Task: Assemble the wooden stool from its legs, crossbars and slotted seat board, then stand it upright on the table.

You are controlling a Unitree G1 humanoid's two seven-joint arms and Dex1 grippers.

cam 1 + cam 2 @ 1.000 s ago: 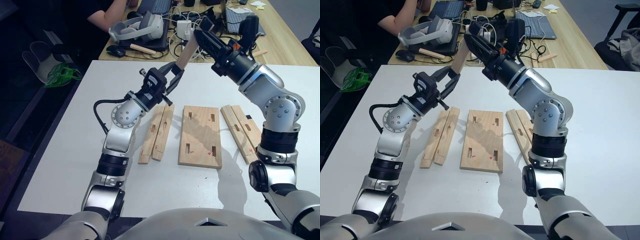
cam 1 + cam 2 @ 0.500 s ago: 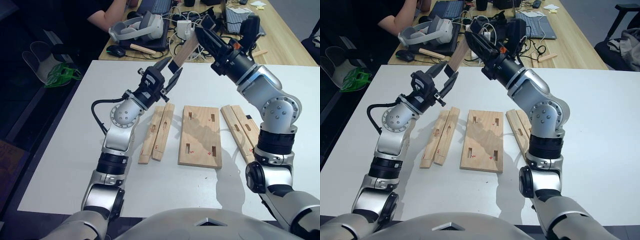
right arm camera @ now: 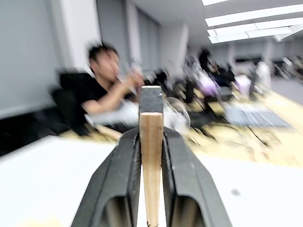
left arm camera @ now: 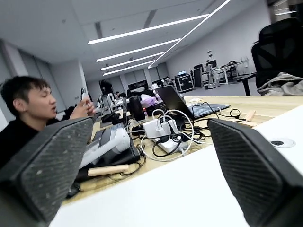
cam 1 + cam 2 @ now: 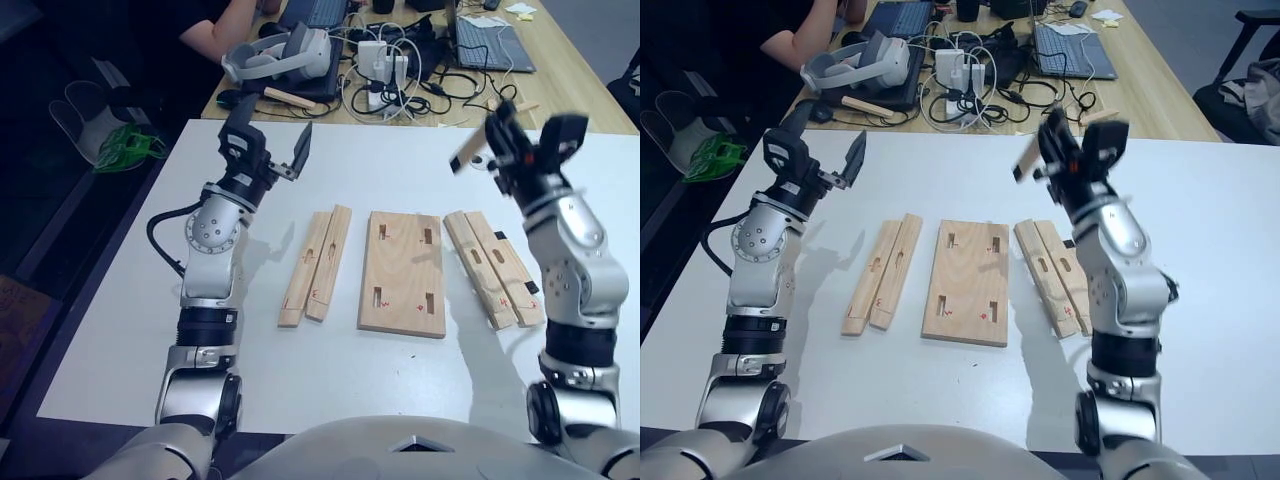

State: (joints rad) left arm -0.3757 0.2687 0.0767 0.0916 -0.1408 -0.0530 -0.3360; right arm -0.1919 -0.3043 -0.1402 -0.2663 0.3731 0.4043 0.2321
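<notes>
The slotted seat board (image 5: 403, 270) lies flat mid-table. A pair of slotted wooden pieces (image 5: 315, 265) lies to its left and another pair (image 5: 495, 265) to its right. My right gripper (image 5: 500, 150) is raised above the right pair, shut on a short wooden bar (image 5: 468, 155) that sticks out toward the middle. The right wrist view has the bar (image 3: 151, 161) clamped between the two fingers (image 3: 120, 184). My left gripper (image 5: 270, 148) is held up over the table's back left, open, nothing between its fingers (image 4: 47, 165).
Behind the white table (image 5: 120, 300) stands a wooden desk (image 5: 560, 90) with a headset (image 5: 275, 55), cables, laptops and a mouse. A person sits at its far left. A green object (image 5: 125, 150) lies off the table's left edge.
The two grippers, close together over the back middle of the table, have separated. The right arm swung right and down with the bar. The left gripper drew back to the left, open.
</notes>
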